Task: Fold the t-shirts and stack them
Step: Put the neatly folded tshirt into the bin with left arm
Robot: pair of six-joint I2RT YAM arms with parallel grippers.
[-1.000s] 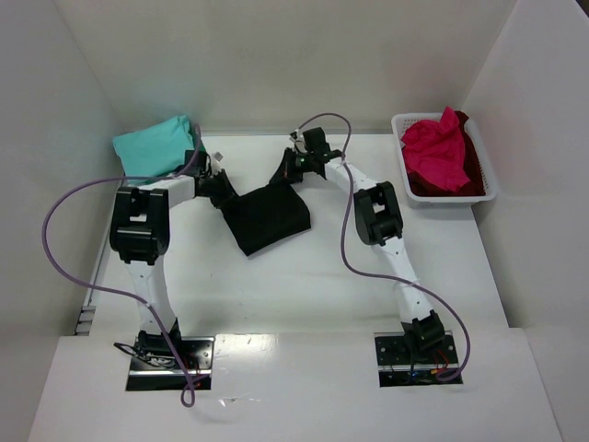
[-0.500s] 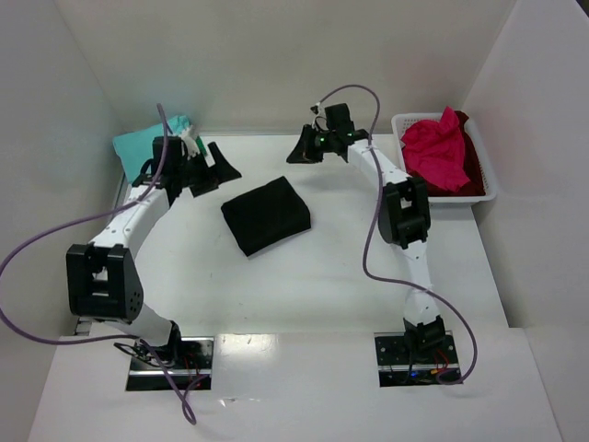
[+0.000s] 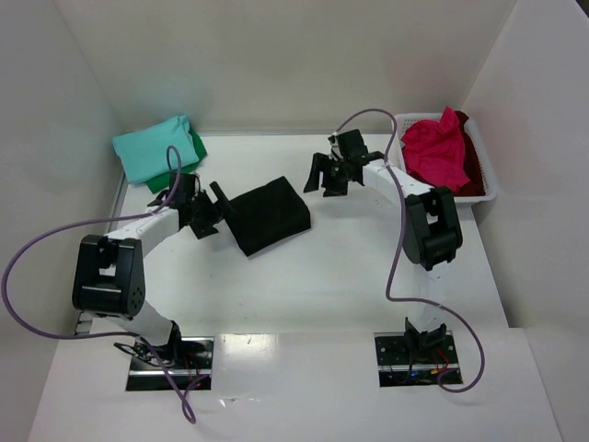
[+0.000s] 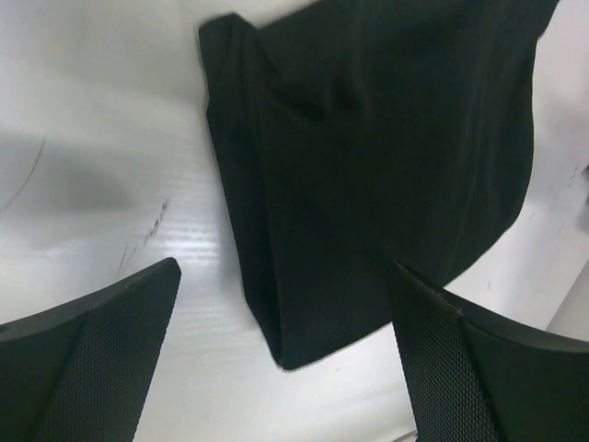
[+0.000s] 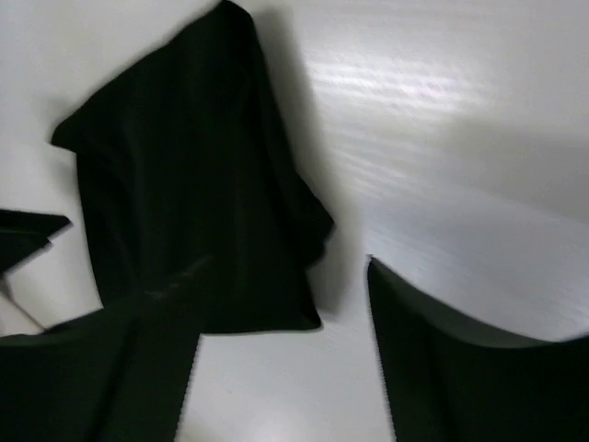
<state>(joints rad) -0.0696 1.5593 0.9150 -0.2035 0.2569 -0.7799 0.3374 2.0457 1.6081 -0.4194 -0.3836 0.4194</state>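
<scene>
The folded black shirt (image 3: 269, 216) is closely flanked by the left gripper (image 3: 213, 213) and right gripper (image 3: 324, 177), both spread wide with nothing held.

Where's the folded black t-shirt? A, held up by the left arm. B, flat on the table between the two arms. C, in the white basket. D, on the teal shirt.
B: the folded black cloth t-shirt lies flat on the white table, with the left gripper and right gripper either side, fingers open.
</scene>
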